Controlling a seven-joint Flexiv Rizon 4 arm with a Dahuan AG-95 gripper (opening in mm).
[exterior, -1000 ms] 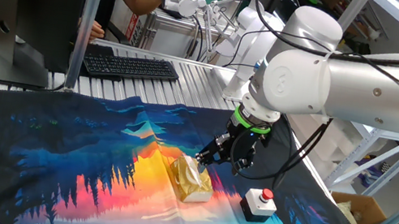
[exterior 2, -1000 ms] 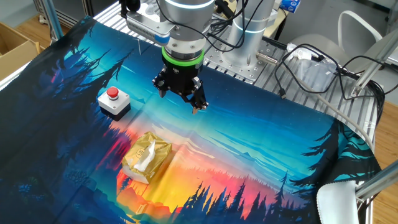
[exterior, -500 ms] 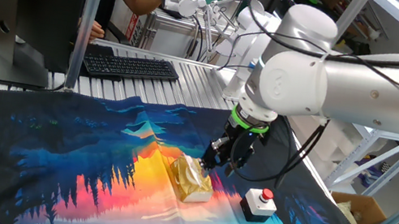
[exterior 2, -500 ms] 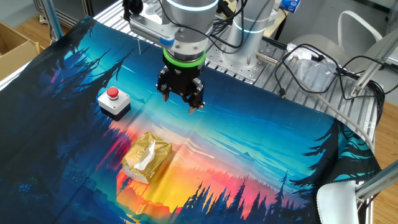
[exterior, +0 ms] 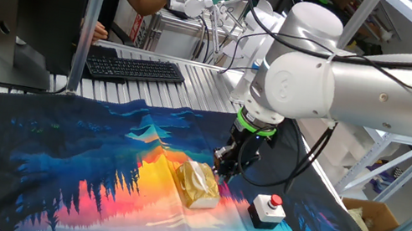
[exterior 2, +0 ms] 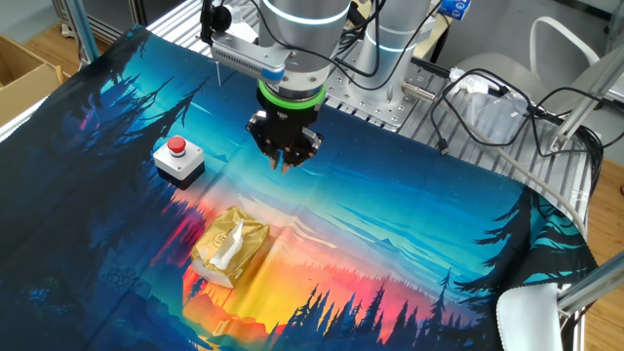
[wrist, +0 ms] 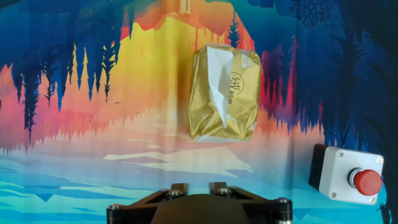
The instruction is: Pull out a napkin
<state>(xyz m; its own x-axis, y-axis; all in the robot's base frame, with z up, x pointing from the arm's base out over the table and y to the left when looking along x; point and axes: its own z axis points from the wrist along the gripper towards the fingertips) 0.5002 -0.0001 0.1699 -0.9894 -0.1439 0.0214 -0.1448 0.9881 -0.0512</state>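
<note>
The napkin [wrist: 217,87] is a white tissue sticking out of the slit in the top of a shiny gold tissue pack [wrist: 224,93] that lies on the colourful cloth. The pack also shows in one fixed view [exterior: 196,185] and in the other fixed view [exterior 2: 228,247]. My gripper [exterior 2: 284,166] hangs above the cloth, apart from the pack, between it and the table's far edge. Its fingers point down, are partly open and hold nothing. In one fixed view the gripper [exterior: 224,170] is just above the pack's far right corner. The hand view shows the hand's dark body [wrist: 198,208] and fingers at the bottom edge.
A small grey box with a red button [wrist: 348,175] stands on the cloth beside the pack and also shows in the other fixed view [exterior 2: 178,161]. A keyboard [exterior: 134,67] and a monitor [exterior: 35,0] sit behind the cloth. Cables [exterior 2: 507,97] lie past the far edge.
The gripper has drawn its fingers closer together and moved down slightly. It now looks narrower in both fixed views. The pack and the button box have not moved.
</note>
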